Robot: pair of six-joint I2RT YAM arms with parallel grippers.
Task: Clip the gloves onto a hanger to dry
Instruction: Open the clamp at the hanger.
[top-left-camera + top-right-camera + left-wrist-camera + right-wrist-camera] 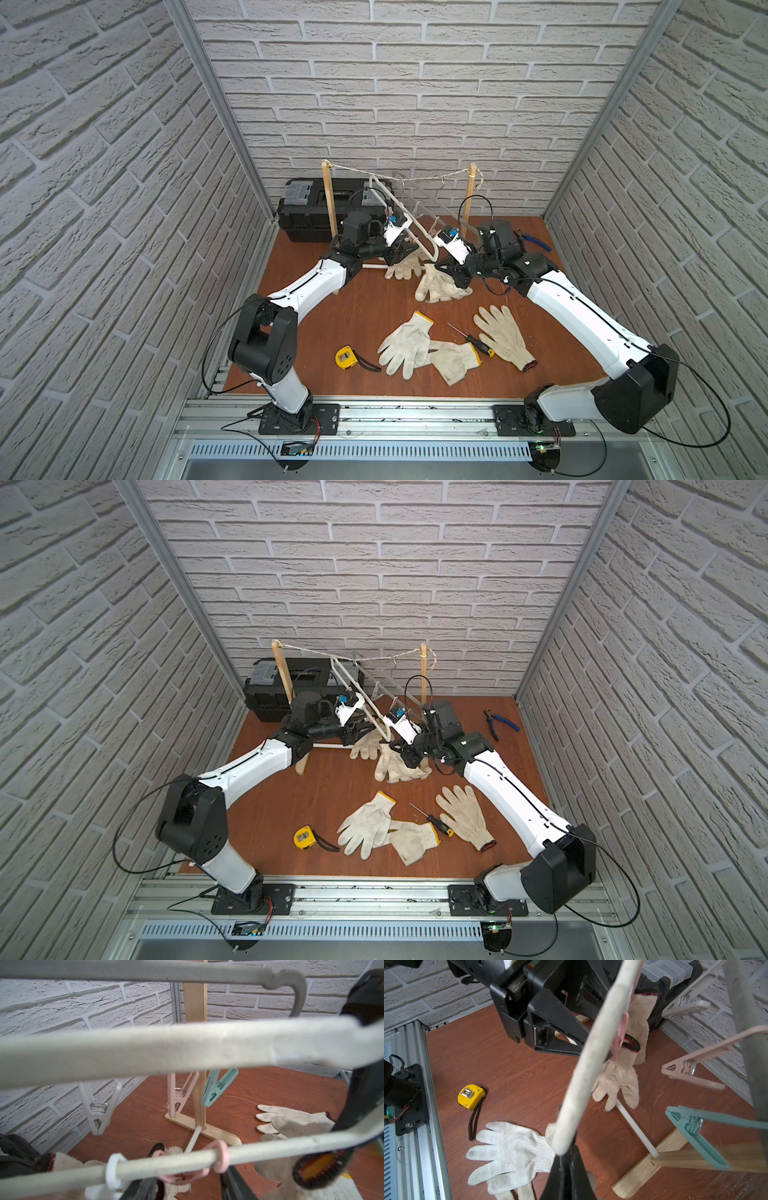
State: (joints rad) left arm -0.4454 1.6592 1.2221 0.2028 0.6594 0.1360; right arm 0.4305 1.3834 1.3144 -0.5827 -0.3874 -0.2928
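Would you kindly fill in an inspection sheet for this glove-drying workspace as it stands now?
surface: brown wooden table, lightly scratched.
job's things: hanger hangs tilted from a string between wooden posts; one glove with a dark red cuff hangs at the pink clip; a second glove lies beside it; three gloves lie flat at the front.
clutter: tape measure, screwdriver, pliers, black toolbox.
pincers: left pincer straddles the pink clip, squeeze unclear; right pincer shut on another glove's cuff, next to the hanger's lower corner.
cables: black cables loop off both arms.
surroundings: brick-pattern walls; metal rail in front.
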